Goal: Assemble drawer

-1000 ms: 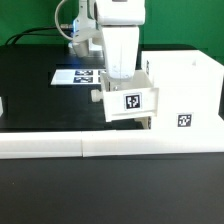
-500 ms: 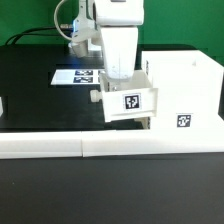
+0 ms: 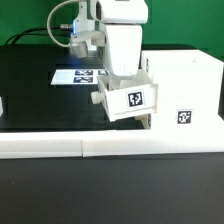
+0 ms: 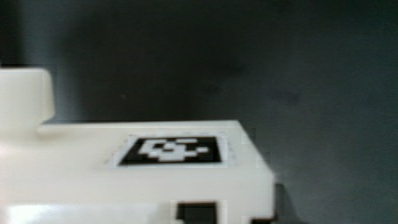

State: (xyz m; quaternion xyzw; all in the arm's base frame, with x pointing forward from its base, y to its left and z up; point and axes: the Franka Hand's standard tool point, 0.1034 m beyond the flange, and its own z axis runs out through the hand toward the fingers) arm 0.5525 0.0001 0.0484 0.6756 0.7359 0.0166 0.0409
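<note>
The small tray point(image 3: 126, 100) of the drawer hangs above the black table point(image 3: 40, 90), tilted a little, its marker face turned toward the exterior camera. It sits right against the exterior view's left side of the tall box shell point(image 3: 182, 95), which stands on the table near the front border wall point(image 3: 110, 148); whether tray and shell touch cannot be settled from this angle. The shell shows one square marker on its front face.

The exterior view gives the whole layout, but the arm's white body covers the top of the tray, so the gripper point(image 3: 120, 72) is hidden where it meets the part. The tray hangs directly under it and appears to be carried by it, though the fingers themselves cannot be made out, and how far apart they stand cannot be told.

The wrist view shows what the exterior one hides: the tray's outer handle face close up, blurred, with a black-and-white marker on it and a white knob sticking out from it. A dark notch sits in the tray's edge. Beyond it lies only dark table.

Behind the arm, flat on the table, is the marker board point(image 3: 80, 75), partly blocked by the arm. A small white object point(image 3: 2, 104) sits at the exterior view's left edge, cut off by the frame.
</note>
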